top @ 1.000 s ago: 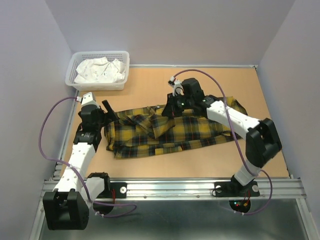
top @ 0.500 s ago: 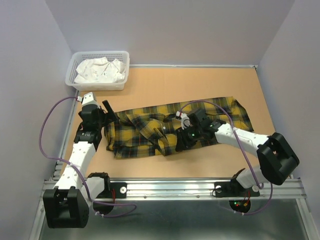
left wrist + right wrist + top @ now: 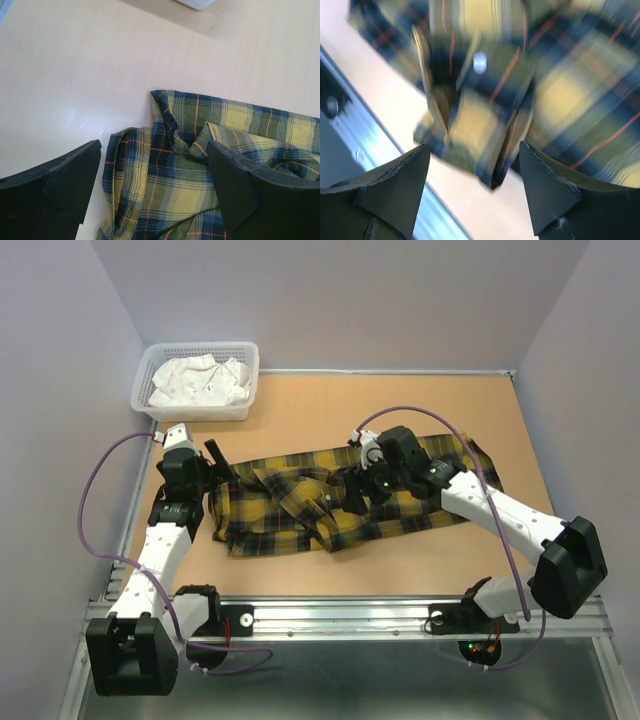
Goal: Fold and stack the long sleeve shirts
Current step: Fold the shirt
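Right gripper [image 3: 357, 492] of mine hangs over the middle of the long sleeve shirt [image 3: 270, 525] with its fingers spread and nothing pinched between them. In the right wrist view the gripper [image 3: 472, 150] has plaid cloth lying loose below the gap. My left gripper [image 3: 220, 468] is spread wide too and holds nothing. It sits at the shirt's left end, where the left wrist view shows it [image 3: 154, 145] above a rumpled corner of the cloth [image 3: 170, 170].

The shirt, yellow with dark plaid and thin red lines, lies bunched in a long band across the table [image 3: 400, 410], left to right. Bare board runs beyond it to the back wall, and a narrower bare strip lies between its near hem and the metal rail [image 3: 350, 615]. Its left end is close to the table's left edge; its right end stops short of the right wall. A white basket [image 3: 140, 395] stands in the far left corner, apart from the shirt, with white cloth [image 3: 200, 380] heaped in it.

My right forearm covers part of the shirt's right half. The right wrist view is smeared by motion: I make out a pale button [image 3: 479, 62] and a folded flap, but no finer detail. The left wrist view cuts off the shirt at its right and lower edges.
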`<state>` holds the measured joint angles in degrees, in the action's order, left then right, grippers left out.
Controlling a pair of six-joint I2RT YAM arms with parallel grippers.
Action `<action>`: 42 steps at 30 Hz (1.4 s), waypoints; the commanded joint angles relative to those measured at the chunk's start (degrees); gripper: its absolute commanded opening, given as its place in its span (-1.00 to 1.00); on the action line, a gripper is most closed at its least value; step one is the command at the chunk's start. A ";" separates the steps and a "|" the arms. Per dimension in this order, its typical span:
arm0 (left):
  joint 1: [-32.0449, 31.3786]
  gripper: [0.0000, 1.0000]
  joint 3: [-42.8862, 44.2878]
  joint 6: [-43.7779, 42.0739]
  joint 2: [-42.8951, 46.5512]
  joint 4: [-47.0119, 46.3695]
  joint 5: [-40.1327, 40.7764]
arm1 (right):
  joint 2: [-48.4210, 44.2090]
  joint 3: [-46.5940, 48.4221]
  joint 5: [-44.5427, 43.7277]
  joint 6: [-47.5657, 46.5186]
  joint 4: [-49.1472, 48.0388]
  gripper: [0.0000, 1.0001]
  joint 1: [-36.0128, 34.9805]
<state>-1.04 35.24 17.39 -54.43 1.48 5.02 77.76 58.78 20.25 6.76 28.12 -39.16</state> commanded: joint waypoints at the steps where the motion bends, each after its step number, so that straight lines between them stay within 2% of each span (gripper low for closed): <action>1: -0.19 0.97 -0.35 -1.04 1.18 -2.79 0.79 | 4.32 7.92 -3.72 -4.39 -0.61 0.54 -0.57; 5: -0.19 0.97 -0.35 -1.13 1.17 -2.79 0.52 | 11.78 12.48 -6.89 -4.83 -1.48 0.51 -0.57; 11: -0.28 0.97 -0.26 -1.13 1.44 -2.88 -0.01 | 17.69 13.81 -8.82 -3.95 -4.74 0.48 -0.57; 20: -0.37 0.97 -0.44 -1.13 1.96 -3.23 -0.88 | 24.01 15.66 -2.41 -3.51 -7.90 0.46 -0.57; 25: -0.46 0.97 -0.44 -1.13 1.88 -3.41 -1.15 | 24.90 15.48 0.48 -3.34 -9.04 0.36 -0.57; 29: -0.54 0.97 -0.44 -1.22 1.96 -3.41 -1.41 | 24.99 15.66 1.11 -2.99 -9.49 0.20 -0.66; 42: -0.72 0.97 -0.44 -1.22 1.79 -3.50 -1.41 | 20.60 15.48 1.46 -3.16 -9.66 0.10 -0.57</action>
<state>-1.50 35.24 16.99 -53.84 0.56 3.57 102.32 71.31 20.43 3.66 21.30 -39.20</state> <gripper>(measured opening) 0.986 0.553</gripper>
